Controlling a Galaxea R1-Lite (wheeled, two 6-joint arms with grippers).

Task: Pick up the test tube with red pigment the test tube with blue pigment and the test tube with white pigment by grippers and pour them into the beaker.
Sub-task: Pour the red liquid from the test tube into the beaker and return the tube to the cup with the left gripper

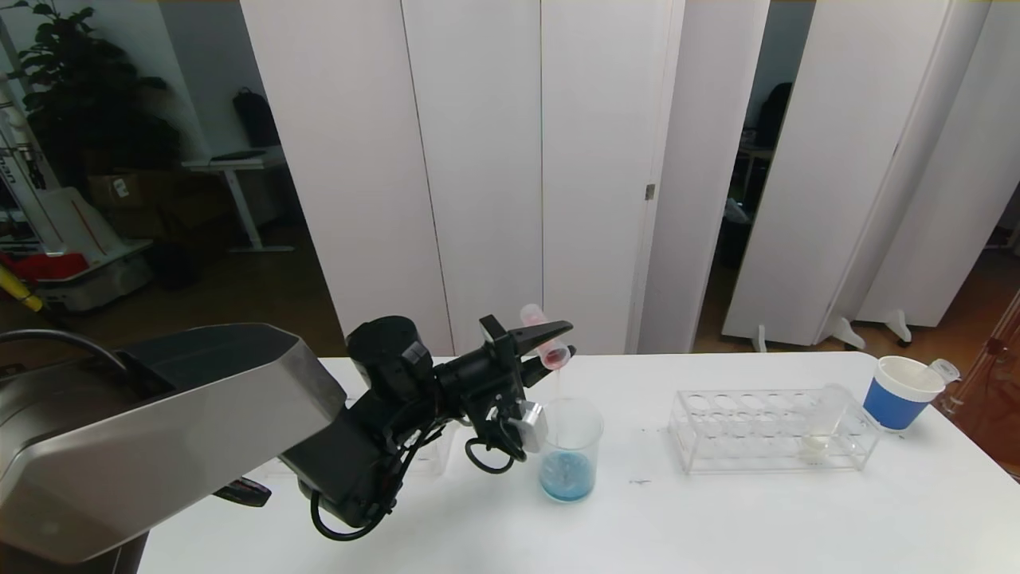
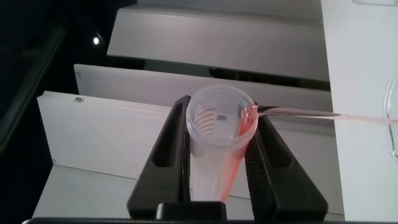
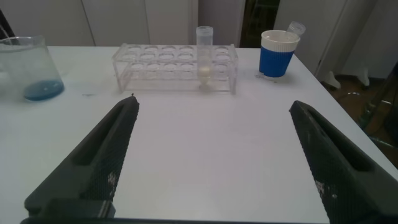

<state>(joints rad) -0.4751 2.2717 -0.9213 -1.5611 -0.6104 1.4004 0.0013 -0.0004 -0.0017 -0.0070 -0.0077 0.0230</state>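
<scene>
My left gripper [image 1: 548, 344] is shut on the test tube with red pigment [image 1: 547, 338], tilted mouth-down over the beaker [image 1: 570, 448]. In the left wrist view both fingers clamp the tube [image 2: 219, 127], and a thin pinkish-red stream [image 2: 311, 114] runs from its lip toward the beaker's rim [image 2: 392, 118]. The beaker holds blue liquid at its bottom [image 3: 42, 90]. The test tube with white pigment [image 3: 204, 55] stands upright in the clear rack [image 1: 771, 430]. No test tube with blue pigment shows. My right gripper [image 3: 212, 104] hovers open and empty over bare table, facing the rack.
A blue paper cup [image 1: 900, 392] with a clear tube sticking out of it stands beyond the rack's right end, near the table's right edge. White partition panels stand behind the table. My left arm's black wrist and cables sit just left of the beaker.
</scene>
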